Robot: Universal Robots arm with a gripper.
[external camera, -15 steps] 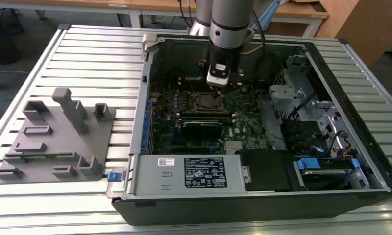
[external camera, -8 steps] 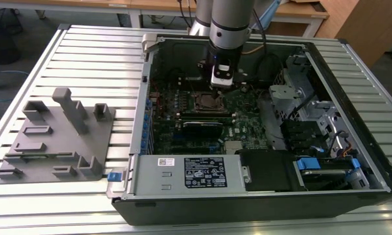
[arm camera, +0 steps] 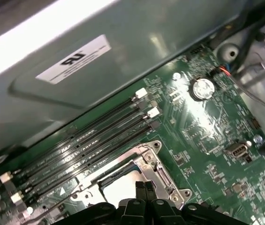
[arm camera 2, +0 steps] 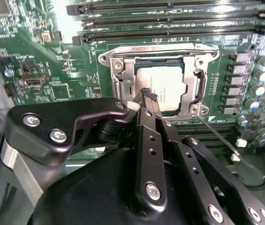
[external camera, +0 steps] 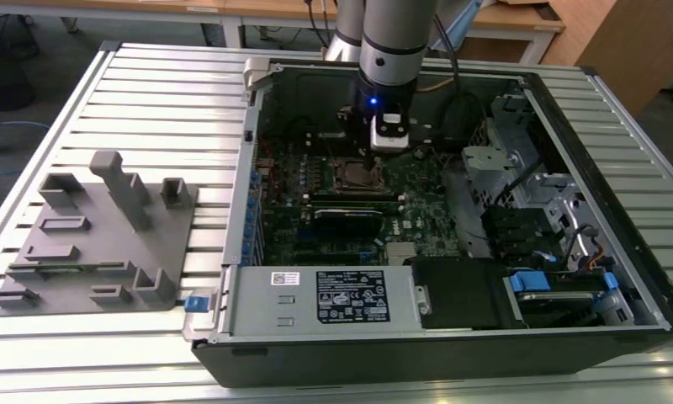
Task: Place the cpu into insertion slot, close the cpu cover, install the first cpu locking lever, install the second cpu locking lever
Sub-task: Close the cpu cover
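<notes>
The cpu (arm camera 2: 162, 84), dull silver, lies in the insertion slot (external camera: 359, 172) on the green board. The cpu cover (arm camera 2: 199, 79), a silvery frame, lies flat around it, and the chip shows through its window. A thin wire locking lever (arm camera 2: 219, 137) sticks out loose from one corner of the socket. Another lever bar (arm camera 2: 160, 47) runs along the socket's edge by the memory slots. My gripper (arm camera 2: 147, 96) is shut with nothing held. Its black tip hangs at the cover's edge, just over the chip (arm camera: 118, 187). In the exterior view the gripper (external camera: 389, 150) stands right above the socket.
Long black memory slots (arm camera 2: 170, 23) run beside the socket. A black card (external camera: 342, 220) and the power supply box (external camera: 314, 299) lie nearer the case front. The drive cage (external camera: 505, 160) is on the exterior view's right. A grey fixture tray (external camera: 90, 244) sits outside the case.
</notes>
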